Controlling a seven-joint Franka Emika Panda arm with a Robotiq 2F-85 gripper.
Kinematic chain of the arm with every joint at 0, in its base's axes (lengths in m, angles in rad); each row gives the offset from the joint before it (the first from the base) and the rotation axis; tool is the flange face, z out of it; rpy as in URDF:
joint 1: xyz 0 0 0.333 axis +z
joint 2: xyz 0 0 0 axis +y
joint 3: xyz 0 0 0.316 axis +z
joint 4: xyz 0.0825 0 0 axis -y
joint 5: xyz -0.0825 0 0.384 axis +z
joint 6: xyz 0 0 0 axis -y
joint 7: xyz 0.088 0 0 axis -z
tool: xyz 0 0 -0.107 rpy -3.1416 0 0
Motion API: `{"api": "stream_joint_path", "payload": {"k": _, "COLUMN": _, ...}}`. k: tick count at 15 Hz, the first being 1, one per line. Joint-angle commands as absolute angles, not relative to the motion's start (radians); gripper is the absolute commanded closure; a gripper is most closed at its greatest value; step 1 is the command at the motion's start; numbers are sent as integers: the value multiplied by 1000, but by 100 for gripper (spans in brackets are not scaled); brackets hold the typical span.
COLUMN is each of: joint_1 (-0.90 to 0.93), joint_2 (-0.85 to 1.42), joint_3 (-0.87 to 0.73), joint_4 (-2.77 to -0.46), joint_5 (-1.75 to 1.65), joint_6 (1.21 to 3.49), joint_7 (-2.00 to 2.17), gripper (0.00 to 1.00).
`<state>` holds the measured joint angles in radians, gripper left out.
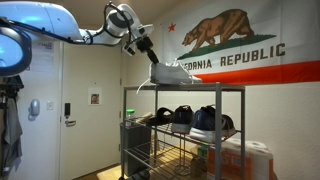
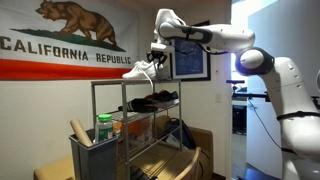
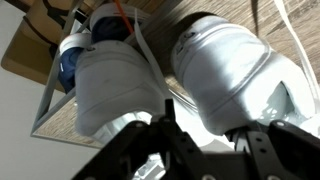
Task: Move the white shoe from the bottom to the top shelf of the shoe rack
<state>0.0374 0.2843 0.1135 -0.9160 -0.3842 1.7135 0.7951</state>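
In the wrist view the gripper (image 3: pixel 170 135) fills the lower edge, its jaws opening to release the white shoe (image 3: pixel 118 88). In both exterior views the shoe rests on the top shelf (image 1: pixel 200 90) of the shoe rack (image 1: pixel 241 130). Dark shoes (image 1: pixel 182 117) sit 1 tier down. A California flag (image 1: pixel 240 45) covers the wall behind.
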Motion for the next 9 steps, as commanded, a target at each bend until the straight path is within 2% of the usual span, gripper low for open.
{"api": "stream_joint_path", "payload": {"k": 1, "joint_1": 35, "joint_2": 199, "joint_3": 112, "joint_4": -1018, "joint_5": -393, "joint_6": 1741, "joint_7": 814, "gripper": 20}}
{"api": "stream_joint_path", "payload": {"k": 3, "joint_1": 41, "joint_2": 178, "joint_3": 114, "joint_4": -1028, "joint_5": -400, "joint_6": 1736, "joint_7": 814, "gripper": 5}}
{"api": "stream_joint_path", "payload": {"k": 4, "joint_1": 43, "joint_2": 168, "joint_3": 116, "joint_4": -1032, "joint_5": -399, "joint_6": 1735, "joint_7": 812, "gripper": 0}}
{"api": "stream_joint_path", "payload": {"k": 9, "joint_1": 70, "joint_2": 121, "joint_3": 128, "joint_4": -1014, "joint_5": -408, "joint_6": 1657, "joint_7": 790, "gripper": 0}}
